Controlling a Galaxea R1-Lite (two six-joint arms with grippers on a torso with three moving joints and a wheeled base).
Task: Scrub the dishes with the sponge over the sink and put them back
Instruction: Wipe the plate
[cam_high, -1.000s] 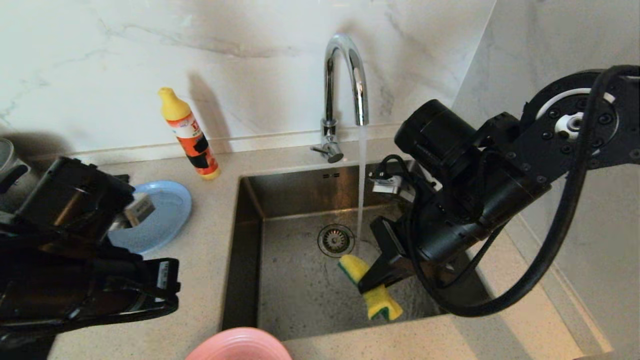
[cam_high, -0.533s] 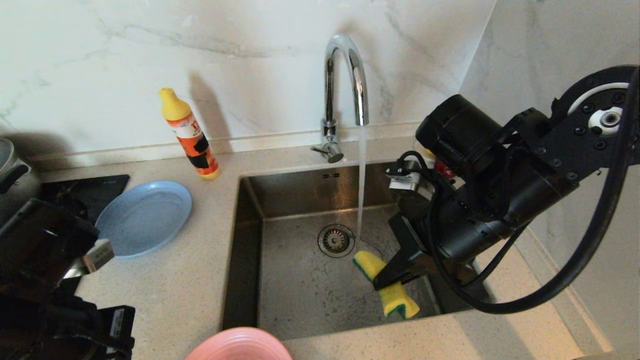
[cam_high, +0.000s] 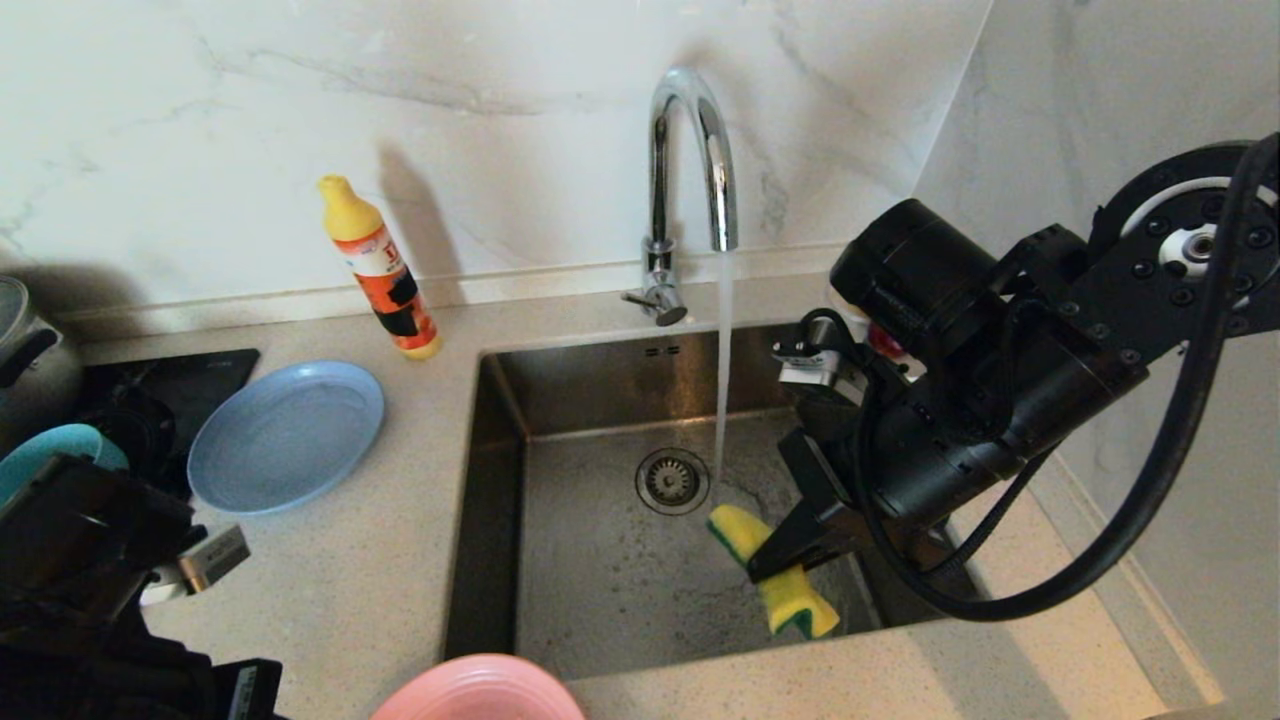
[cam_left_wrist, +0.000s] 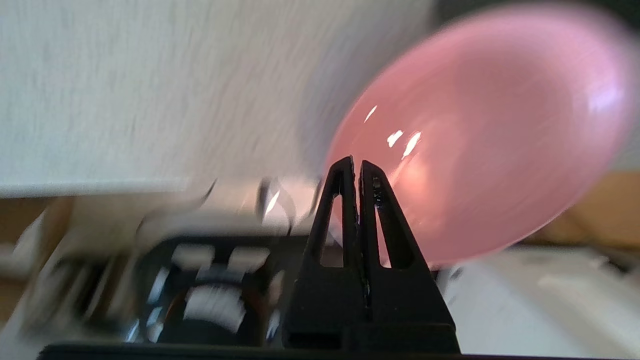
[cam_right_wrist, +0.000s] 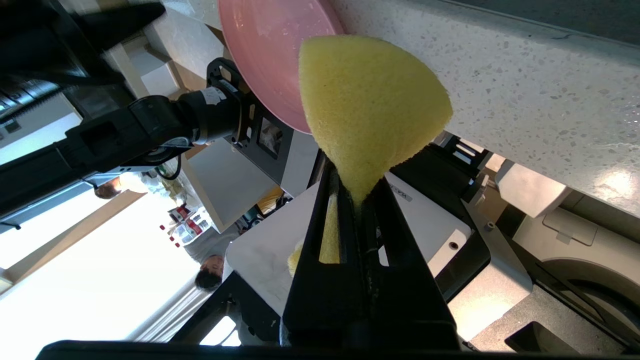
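Over sink (cam_high: 600, 590), right gripper (cam_right_wrist: 357, 195) pinches sponge (cam_high: 772, 570); green face mostly hidden.

A home kitchen.
Steel sink (cam_high: 600, 590) mid-frame, running tap (cam_high: 690, 170), marble wall (cam_high: 300, 100), soap bottle (cam_high: 380, 270) upper left.

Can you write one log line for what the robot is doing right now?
right hand: shut on sponge, over sink | left hand: shut, empty, near pink plate | tap: running

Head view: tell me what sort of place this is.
Most likely a home kitchen: a steel sink under a running tap, a soap bottle against a marble wall, and plates on the counter.
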